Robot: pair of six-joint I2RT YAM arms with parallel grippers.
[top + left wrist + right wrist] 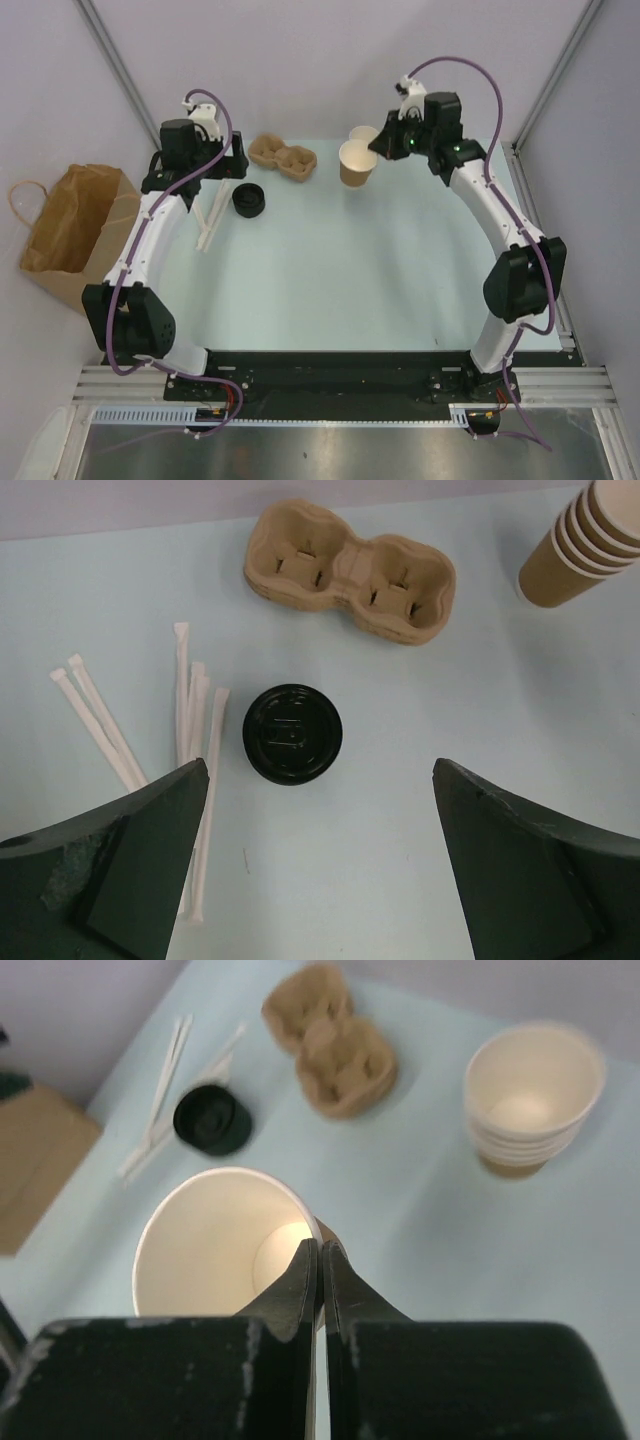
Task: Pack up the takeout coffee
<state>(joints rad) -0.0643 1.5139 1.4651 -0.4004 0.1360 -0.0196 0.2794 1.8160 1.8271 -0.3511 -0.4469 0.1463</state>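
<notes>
While no lidded takeout coffee shows from above, only a bare cup (pixel 357 163) held beside the cup stack (pixel 364 132), the left wrist view has the left gripper (pixel 320 770) spread wide over the black lid (pixel 292 733), likely to fetch it, and the right wrist view shows the right gripper (pixel 320 1248) pinching that cup's rim for capping.

Soft, even light from overhead, shadows faint; the cup stack (pixel 530 1090) at two o'clock blurs beyond the right gripper (pixel 320 1255).
</notes>
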